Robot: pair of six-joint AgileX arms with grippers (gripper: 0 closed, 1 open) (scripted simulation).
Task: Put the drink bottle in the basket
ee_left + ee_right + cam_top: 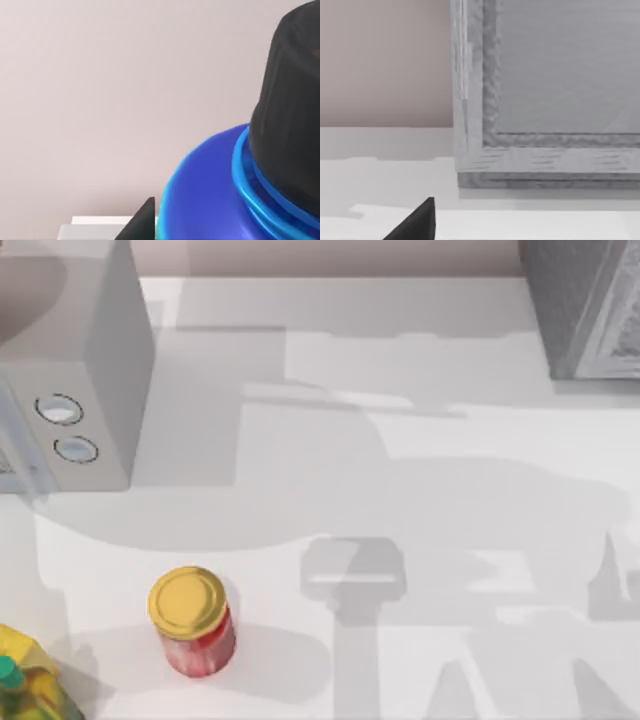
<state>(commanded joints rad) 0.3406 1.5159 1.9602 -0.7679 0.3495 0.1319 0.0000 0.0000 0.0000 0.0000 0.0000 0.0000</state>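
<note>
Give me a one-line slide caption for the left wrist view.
Close on the drink bottle: dark blue shoulder and black screw cap against a plain wall, a dark fingertip beside it.

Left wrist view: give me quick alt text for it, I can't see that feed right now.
The drink bottle sits very close to the camera, its dark blue shoulder rising to a ribbed black cap ringed by a lighter blue band. A dark finger tip pokes in beside the shoulder, with a plain beige wall behind and a strip of white table.
</note>
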